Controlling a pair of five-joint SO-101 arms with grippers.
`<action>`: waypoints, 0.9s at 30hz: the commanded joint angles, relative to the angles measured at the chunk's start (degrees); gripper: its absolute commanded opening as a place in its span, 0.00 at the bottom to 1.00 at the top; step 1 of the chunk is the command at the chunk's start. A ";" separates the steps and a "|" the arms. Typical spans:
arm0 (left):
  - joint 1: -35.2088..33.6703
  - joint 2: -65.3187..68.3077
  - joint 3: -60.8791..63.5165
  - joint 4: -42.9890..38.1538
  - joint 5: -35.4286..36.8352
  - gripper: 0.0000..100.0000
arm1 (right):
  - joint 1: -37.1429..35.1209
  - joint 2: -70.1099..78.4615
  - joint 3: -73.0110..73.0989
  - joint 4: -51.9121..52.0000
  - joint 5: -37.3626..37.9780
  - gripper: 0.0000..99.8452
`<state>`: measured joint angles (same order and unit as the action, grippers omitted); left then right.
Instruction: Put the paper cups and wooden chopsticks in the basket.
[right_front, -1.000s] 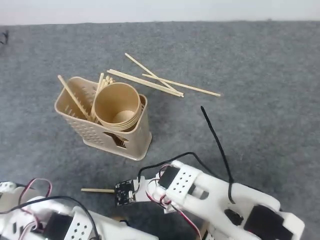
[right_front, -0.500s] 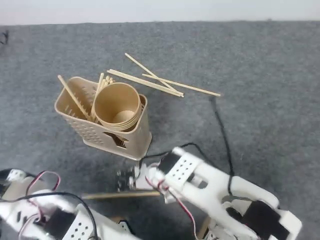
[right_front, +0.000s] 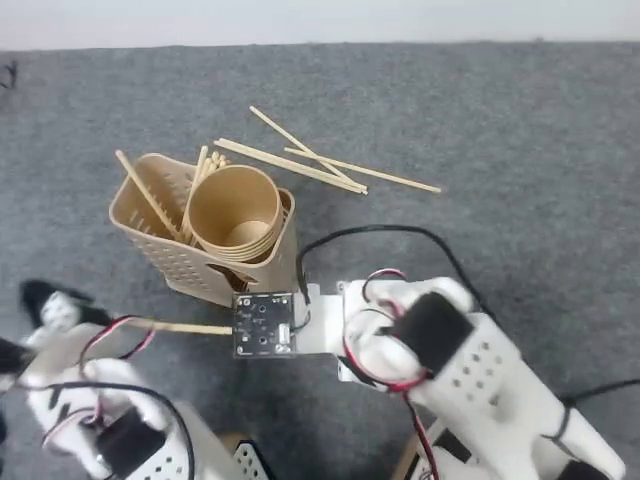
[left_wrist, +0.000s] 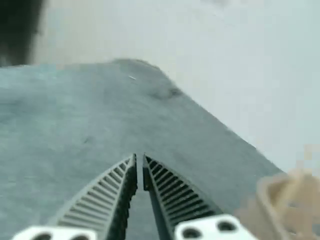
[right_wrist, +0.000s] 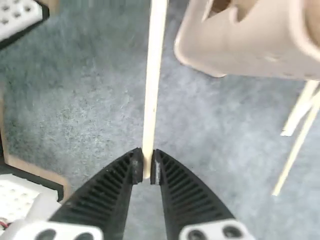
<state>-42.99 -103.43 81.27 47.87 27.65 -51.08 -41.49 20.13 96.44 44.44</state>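
The left arm (right_front: 95, 400) sits at 8 o'clock in the high view, red and black wires looping over it, on the grey mat (right_front: 520, 130). In its own wrist view the left gripper (left_wrist: 139, 159) is clenched, its ribbed fingers pressed tip to tip above the mat.

At 10 o'clock stands the beige slotted basket (right_front: 170, 262), upright. A stack of paper cups (right_front: 235, 205) fills its 3 o'clock compartment. Several stored chopsticks (right_front: 148, 193) lean in the 9 o'clock compartment and against the cups.

Just at 6 o'clock of the basket, a held chopstick (right_front: 185, 326) lies level and points toward 9 o'clock, its free end close to the left arm's wires. The basket's near wall rises between this stick and the open top. The right gripper (right_wrist: 145, 165) grasps the stick by its end. In the right wrist view the stick runs straight out past the basket's bottom corner.

Over that gripper sits a dark circuit board (right_front: 262, 323), near the centre. At 12 o'clock, a handful of loose chopsticks (right_front: 322, 166) lie crossed on the mat, close to the basket's 2 o'clock corner. A black cable (right_front: 385, 230) arcs over the mat between them and the right arm (right_front: 470, 370), which fills 5 o'clock.
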 joint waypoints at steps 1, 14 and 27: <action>6.07 -0.79 -5.41 -2.81 1.41 0.02 | 1.36 -1.63 -10.99 3.82 0.26 0.01; 18.11 -0.79 -22.11 -3.52 21.80 0.29 | 14.11 1.45 -15.56 0.84 2.29 0.01; 45.89 -0.53 -24.31 -0.70 26.64 0.23 | 19.82 -1.63 -8.88 -21.23 -8.26 0.01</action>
<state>-1.58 -103.52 59.03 47.34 53.67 -31.91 -42.02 9.67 80.44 39.43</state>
